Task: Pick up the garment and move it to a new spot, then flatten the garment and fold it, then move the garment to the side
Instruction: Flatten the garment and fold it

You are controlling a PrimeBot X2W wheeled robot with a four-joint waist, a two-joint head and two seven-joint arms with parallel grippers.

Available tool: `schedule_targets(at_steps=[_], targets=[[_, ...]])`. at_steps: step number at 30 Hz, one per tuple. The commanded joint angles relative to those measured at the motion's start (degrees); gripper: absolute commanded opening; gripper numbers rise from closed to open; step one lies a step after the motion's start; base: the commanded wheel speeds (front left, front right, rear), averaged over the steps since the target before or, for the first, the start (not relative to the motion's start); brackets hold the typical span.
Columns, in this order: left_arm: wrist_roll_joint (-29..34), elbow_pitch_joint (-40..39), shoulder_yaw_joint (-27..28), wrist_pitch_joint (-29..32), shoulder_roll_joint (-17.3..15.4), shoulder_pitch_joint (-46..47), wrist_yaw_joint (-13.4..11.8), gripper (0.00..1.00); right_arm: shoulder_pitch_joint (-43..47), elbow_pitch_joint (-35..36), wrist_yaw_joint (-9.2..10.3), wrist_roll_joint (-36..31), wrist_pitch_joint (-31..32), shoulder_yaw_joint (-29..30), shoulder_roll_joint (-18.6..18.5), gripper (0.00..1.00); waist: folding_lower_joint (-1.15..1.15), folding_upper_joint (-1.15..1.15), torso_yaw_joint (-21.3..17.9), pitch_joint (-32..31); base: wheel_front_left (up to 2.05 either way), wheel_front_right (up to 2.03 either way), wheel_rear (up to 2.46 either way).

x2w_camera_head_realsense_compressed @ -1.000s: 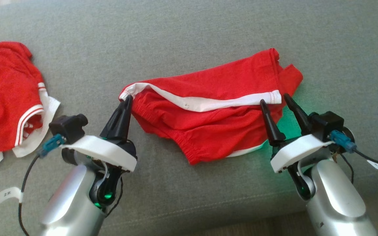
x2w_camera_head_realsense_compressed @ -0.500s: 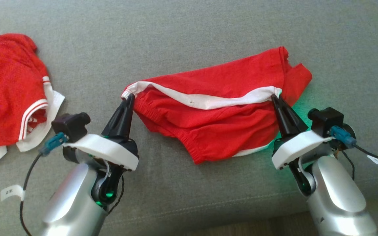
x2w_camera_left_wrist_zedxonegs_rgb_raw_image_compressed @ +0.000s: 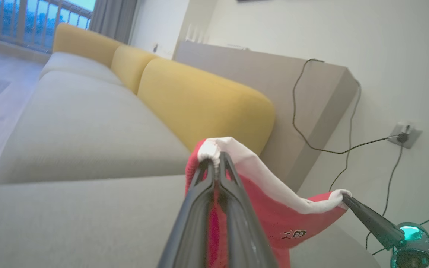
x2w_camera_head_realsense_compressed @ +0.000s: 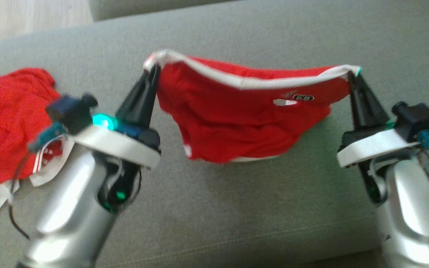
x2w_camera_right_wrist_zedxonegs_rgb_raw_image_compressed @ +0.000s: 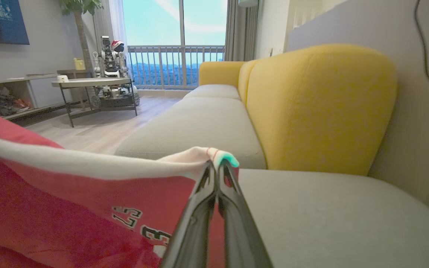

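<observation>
Because both ends of its white side stripe are pinched, the red garment [x2w_camera_head_realsense_compressed: 244, 123] hangs stretched out above the grey sofa seat [x2w_camera_head_realsense_compressed: 237, 216], lower edge near or touching the cushion (too blurry to call). Clamped fully closed on the stripe's left end is the left end effector [x2w_camera_head_realsense_compressed: 154, 69]; the right end effector [x2w_camera_head_realsense_compressed: 350, 74] is clamped closed on the right end. Two-end hold keeps it spread wide, probably so it lays flat at the new spot. The other red clothes [x2w_camera_head_realsense_compressed: 9, 111] lie on the seat's left side, well apart.
</observation>
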State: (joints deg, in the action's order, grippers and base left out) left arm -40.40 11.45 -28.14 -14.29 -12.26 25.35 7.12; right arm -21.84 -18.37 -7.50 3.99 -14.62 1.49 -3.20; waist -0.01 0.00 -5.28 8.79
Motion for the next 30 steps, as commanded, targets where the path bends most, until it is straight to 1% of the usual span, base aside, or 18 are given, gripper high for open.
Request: schedule_targets(at_steps=[1,4,9,12,15,18,21,23,25,27,30], targets=[[-0.5,-2.6,1.7,-0.4,-2.2,5.0,0.4,0.0,-2.5,2.5,0.01,-0.6,-0.1,-0.6,-0.8,0.0,0.01,0.0,-1.0,-2.0,0.0,0.0,0.0],[-2.0,-3.7,-0.2,1.1,-4.1,10.2,0.4,0.0,-6.3,4.4,0.01,-2.6,1.8,1.2,-2.7,0.0,0.01,0.0,-1.8,-3.6,0.0,0.0,0.0],[-4.5,-3.2,-3.3,4.6,-5.4,20.1,0.4,0.0,-14.1,6.3,0.01,-3.1,6.5,1.6,-5.0,0.0,0.01,0.0,-2.7,-3.4,0.0,0.0,0.0],[-4.5,-0.6,-5.6,6.2,-6.0,26.9,0.4,0.0,-20.2,5.3,0.01,-1.9,8.6,0.8,-5.8,0.0,0.01,0.0,-3.7,-1.3,0.0,0.0,0.0],[-3.3,3.9,-7.6,6.6,-6.4,35.2,0.4,0.0,-27.5,2.2,0.01,-0.9,9.1,0.6,-6.2,0.0,0.01,0.0,-4.8,2.7,0.0,0.0,0.0],[-1.0,9.1,-10.0,5.2,-6.5,44.4,0.4,0.0,-35.3,-2.3,0.01,-1.7,7.3,1.1,-6.0,0.0,0.01,0.0,-6.1,7.7,0.0,0.0,0.0],[3.6,13.9,-13.6,2.4,-7.4,53.9,0.4,0.0,-42.8,-6.1,0.01,-3.8,3.4,2.7,-5.2,0.0,0.01,0.0,-7.4,12.9,0.0,0.0,0.0],[7.0,16.3,-15.3,0.6,-7.8,59.6,0.4,0.0,-47.0,-7.2,0.01,-5.5,1.4,4.7,-4.4,0.0,0.01,0.0,-7.9,16.0,0.0,0.0,0.0],[10.0,18.0,-16.0,-0.4,-8.0,64.3,0.4,0.0,-50.3,-7.0,0.01,-7.0,0.2,6.7,-3.7,0.0,0.01,0.0,-8.3,18.5,0.0,0.0,0.0],[13.4,17.2,-16.7,-0.6,-8.4,67.9,0.4,0.0,-52.3,-5.0,0.01,-7.8,-0.3,8.2,-2.9,0.0,0.01,0.0,-8.5,20.5,0.0,0.0,0.0],[17.3,10.6,-15.1,-0.7,-9.2,68.0,0.4,0.0,-50.2,0.7,0.01,-8.5,-0.3,8.0,-1.9,0.0,0.01,0.0,-8.3,22.3,0.0,0.0,0.0]])
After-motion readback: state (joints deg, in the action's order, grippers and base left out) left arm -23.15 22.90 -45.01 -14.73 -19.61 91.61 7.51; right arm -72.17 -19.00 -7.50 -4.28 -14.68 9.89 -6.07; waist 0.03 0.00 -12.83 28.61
